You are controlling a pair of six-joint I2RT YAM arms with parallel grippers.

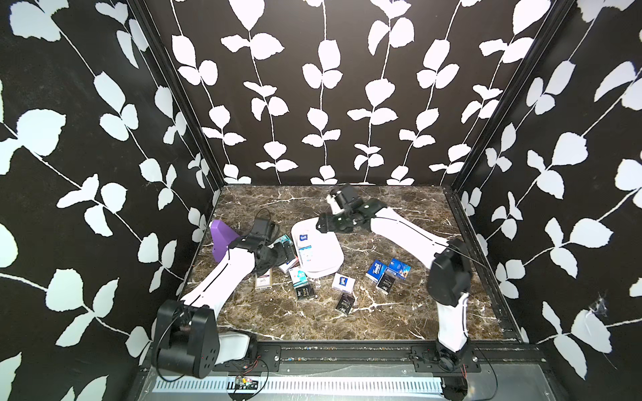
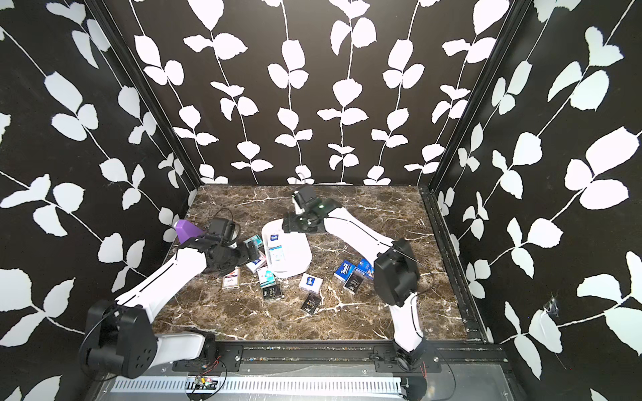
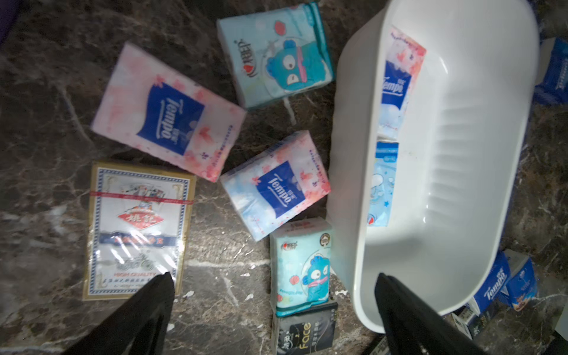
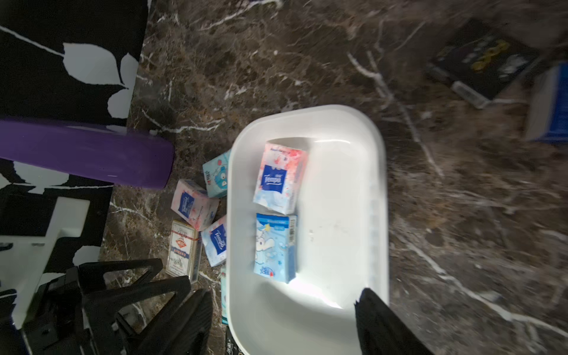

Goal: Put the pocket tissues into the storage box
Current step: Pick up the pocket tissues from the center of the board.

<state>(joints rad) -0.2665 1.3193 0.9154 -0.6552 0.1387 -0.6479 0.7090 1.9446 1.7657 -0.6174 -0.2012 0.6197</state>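
At centre frame in both top views, the storage box (image 1: 328, 255) (image 2: 297, 255) holds 2 pocket tissues (image 4: 281, 178), end to end. Right gripper (image 4: 282, 292) hovers above the box, jaws wide apart, gripping nothing. Left gripper (image 3: 274, 276), fully spread and empty, hangs over loose packs (image 3: 170, 112) lying on the marble table (image 1: 278, 312) left of the box.

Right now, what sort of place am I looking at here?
Probably a robot test booth rather than a home: leaf-print backdrop walls enclose a marble-look tabletop, and the left arm and right arm are mounted on a black metal rail at its front edge.
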